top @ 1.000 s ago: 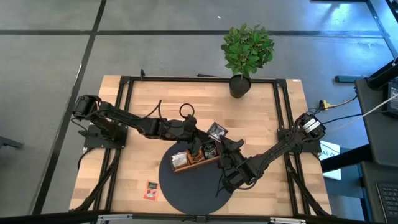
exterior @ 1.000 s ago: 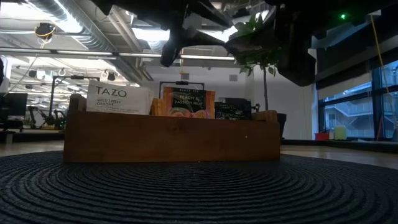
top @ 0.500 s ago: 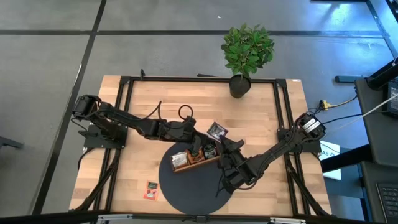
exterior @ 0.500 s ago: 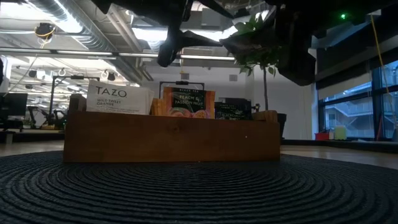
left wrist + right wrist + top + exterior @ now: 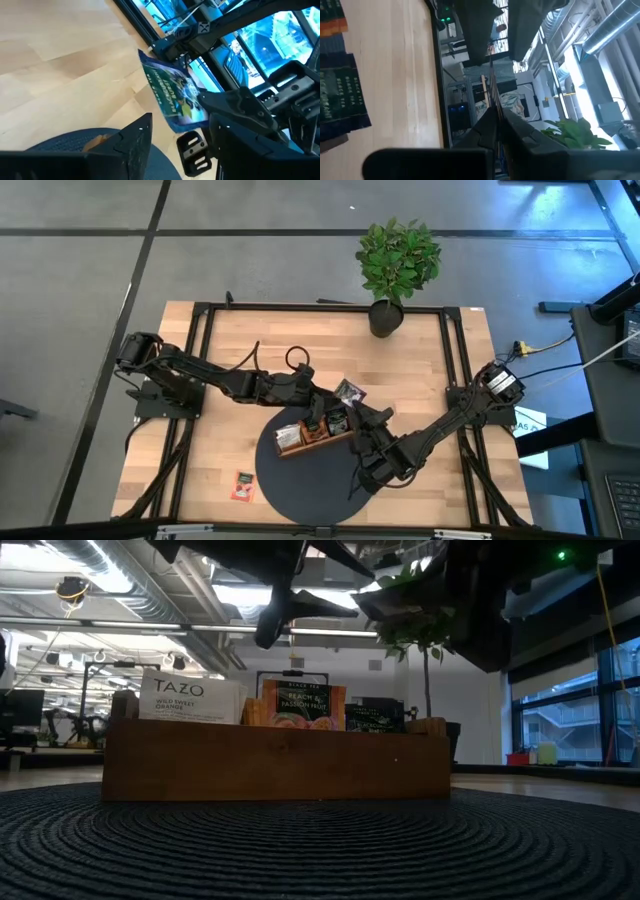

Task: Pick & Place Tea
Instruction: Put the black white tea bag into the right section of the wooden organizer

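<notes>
Already several sachets (image 5: pixel 303 707) stand in the wooden tray (image 5: pixel 315 438) at frame centre. Right tool (image 5: pixel 492 112) pinches a thin sachet (image 5: pixel 349 391); left tool (image 5: pixel 175 145) is half open above the tray. One sachet (image 5: pixel 243 485) waits lower left on the desk (image 5: pixel 250 340).

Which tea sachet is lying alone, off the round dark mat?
The red-orange sachet flat on bare wood near the table's front-left; the others stand in the wooden tray or are held.

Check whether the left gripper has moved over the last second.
Yes, slightly. In the high view the left gripper has stayed over the wooden tray, but in the low view its fingers have spread apart above it.
</notes>
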Controlling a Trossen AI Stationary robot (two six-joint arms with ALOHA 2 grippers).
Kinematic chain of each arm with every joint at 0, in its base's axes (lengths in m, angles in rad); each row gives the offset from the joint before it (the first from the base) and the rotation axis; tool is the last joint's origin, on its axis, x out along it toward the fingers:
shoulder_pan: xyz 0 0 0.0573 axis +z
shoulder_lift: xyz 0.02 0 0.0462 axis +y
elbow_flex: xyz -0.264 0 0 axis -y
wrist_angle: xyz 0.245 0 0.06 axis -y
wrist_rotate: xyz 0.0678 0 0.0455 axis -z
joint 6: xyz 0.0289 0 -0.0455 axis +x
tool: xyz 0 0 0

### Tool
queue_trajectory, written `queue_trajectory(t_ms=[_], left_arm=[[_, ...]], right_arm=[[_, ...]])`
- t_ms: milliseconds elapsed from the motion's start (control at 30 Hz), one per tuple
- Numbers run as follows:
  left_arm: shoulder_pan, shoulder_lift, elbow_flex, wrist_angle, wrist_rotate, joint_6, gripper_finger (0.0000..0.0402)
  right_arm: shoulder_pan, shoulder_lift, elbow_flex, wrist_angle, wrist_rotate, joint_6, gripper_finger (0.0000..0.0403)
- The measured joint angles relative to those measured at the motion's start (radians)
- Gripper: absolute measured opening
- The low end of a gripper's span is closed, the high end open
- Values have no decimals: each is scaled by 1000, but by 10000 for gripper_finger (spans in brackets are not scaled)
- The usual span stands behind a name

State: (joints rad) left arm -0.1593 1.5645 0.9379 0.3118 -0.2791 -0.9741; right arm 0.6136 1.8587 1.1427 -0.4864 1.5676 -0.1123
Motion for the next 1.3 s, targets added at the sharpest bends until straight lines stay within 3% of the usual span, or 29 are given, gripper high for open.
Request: queue_trajectory(t_ms=[300, 800, 1100, 1300], left_arm=[[-3, 0, 0, 35, 11, 43, 155], [12, 0, 0, 28, 11, 126, 23], [11, 2, -2, 18, 32, 288, 2], [18, 0, -1, 8, 65, 508, 2]], right_arm=[[-7, 0, 0, 66, 2, -58, 25], [-8, 0, 0, 102, -8, -55, 28], [-10, -4, 1, 104, -261, -15, 51], [-9, -59, -1, 88, -624, 109, 121]])
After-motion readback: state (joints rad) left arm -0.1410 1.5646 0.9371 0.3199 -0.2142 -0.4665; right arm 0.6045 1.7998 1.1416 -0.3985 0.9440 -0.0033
